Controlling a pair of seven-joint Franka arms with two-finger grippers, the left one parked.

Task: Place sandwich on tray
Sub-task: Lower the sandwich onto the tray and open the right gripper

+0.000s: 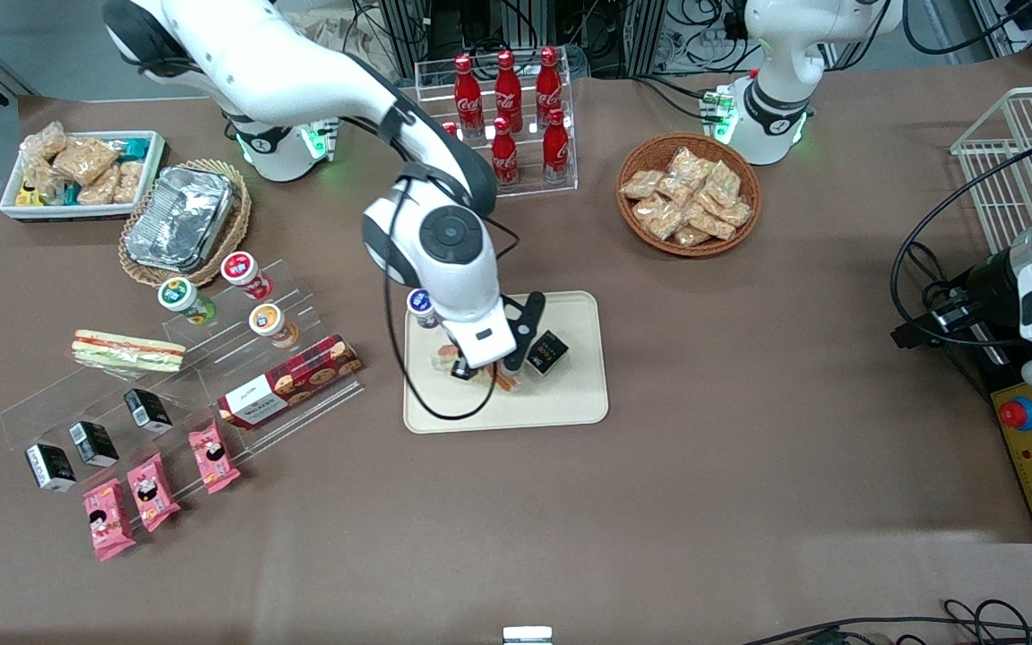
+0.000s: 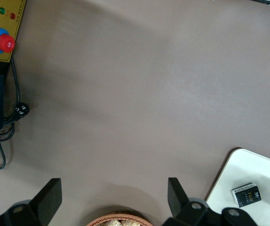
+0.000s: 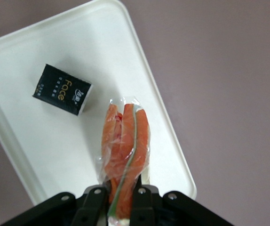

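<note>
The sandwich (image 3: pixel 125 146), a wrapped wedge with orange filling and a thin green stripe, is held in my gripper (image 3: pixel 120 202), which is shut on its lower end. It hangs above or rests on the cream tray (image 3: pixel 31 56); contact cannot be told. In the front view the gripper (image 1: pixel 489 369) is over the tray (image 1: pixel 570 408), and only a sliver of the sandwich (image 1: pixel 504 380) shows under the hand. A small black box (image 3: pixel 62 96) lies on the tray beside the sandwich. The parked arm's wrist view shows a tray corner (image 2: pixel 262 174) with that box (image 2: pixel 246 195).
A blue-capped cup (image 1: pixel 422 307) stands at the tray's edge by the arm. Toward the working arm's end lie another wrapped sandwich (image 1: pixel 128 352), a clear stepped rack (image 1: pixel 238 358) of cups and snacks, a foil container (image 1: pixel 180 218) and a white bin (image 1: pixel 77 175). Cola bottles (image 1: pixel 507 107) and a snack basket (image 1: pixel 688 193) stand farther from the camera.
</note>
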